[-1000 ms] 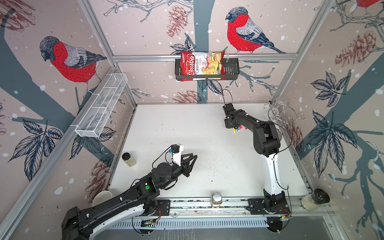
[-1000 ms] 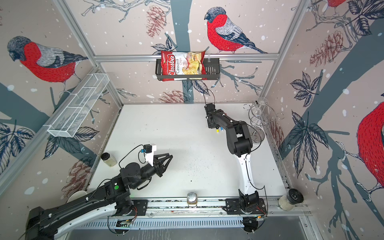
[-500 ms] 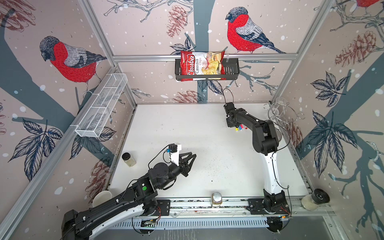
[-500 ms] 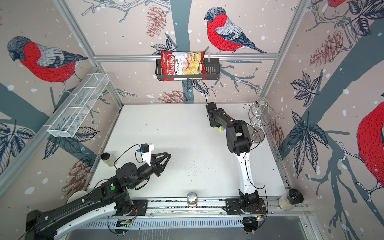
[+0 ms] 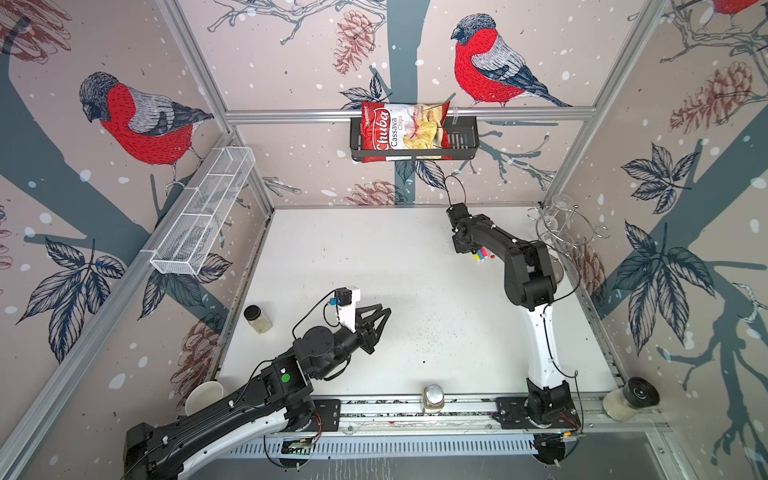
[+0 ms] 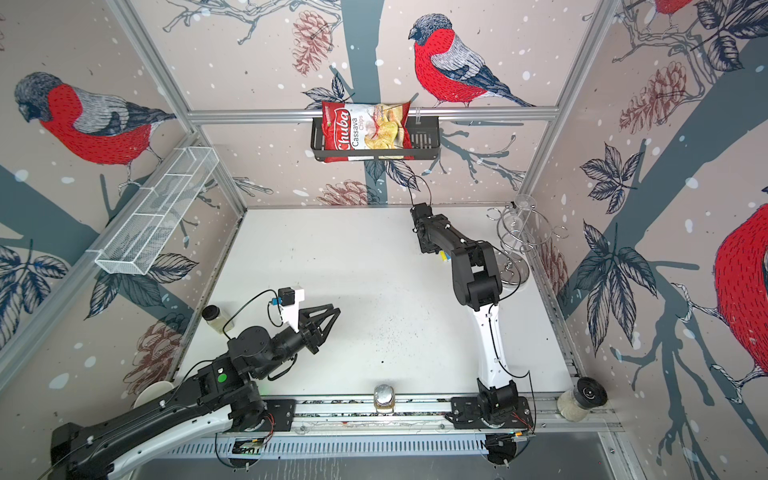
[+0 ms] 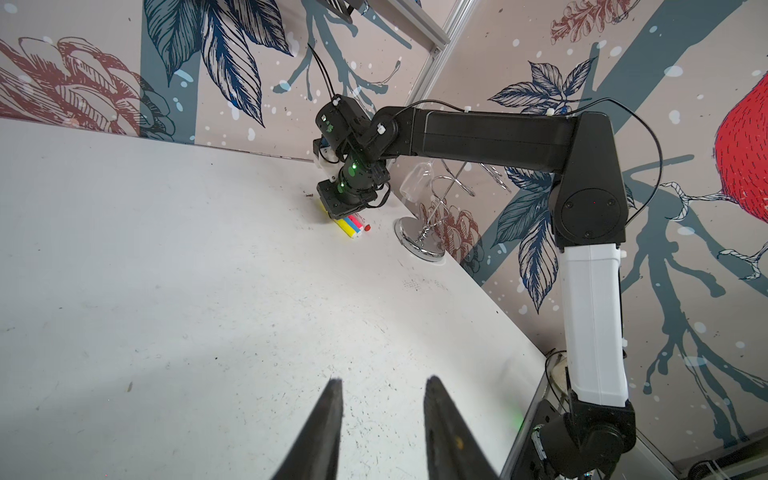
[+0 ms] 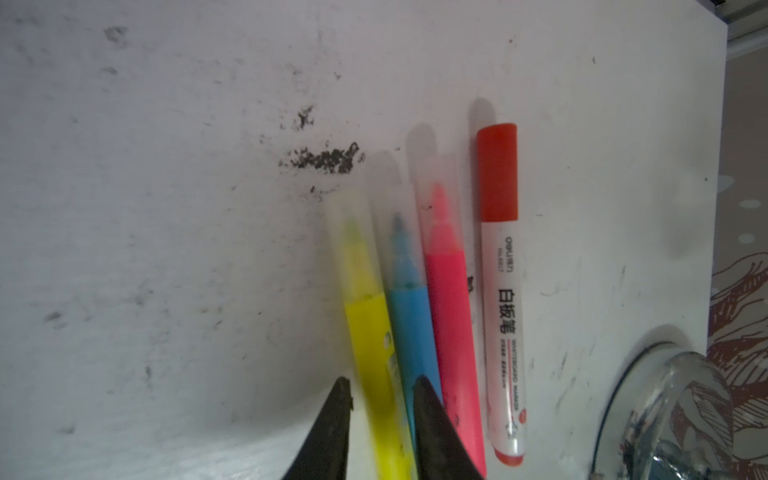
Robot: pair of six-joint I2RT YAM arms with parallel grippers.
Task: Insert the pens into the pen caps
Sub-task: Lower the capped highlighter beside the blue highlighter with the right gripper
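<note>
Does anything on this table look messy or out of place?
Yes: a patch of dark crumbs soils the white table just beyond the capped pens, and black specks dot its middle.

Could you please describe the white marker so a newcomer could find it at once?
In the far right corner of the table stands a chrome rack. Four pens lie in a row beside it. The white marker lies nearest the rack, the only one with a printed white barrel and opaque red cap.

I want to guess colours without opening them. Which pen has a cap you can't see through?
The white pen with black writing, beside the pink pen: its red cap is solid, the other three caps are see-through.
</note>
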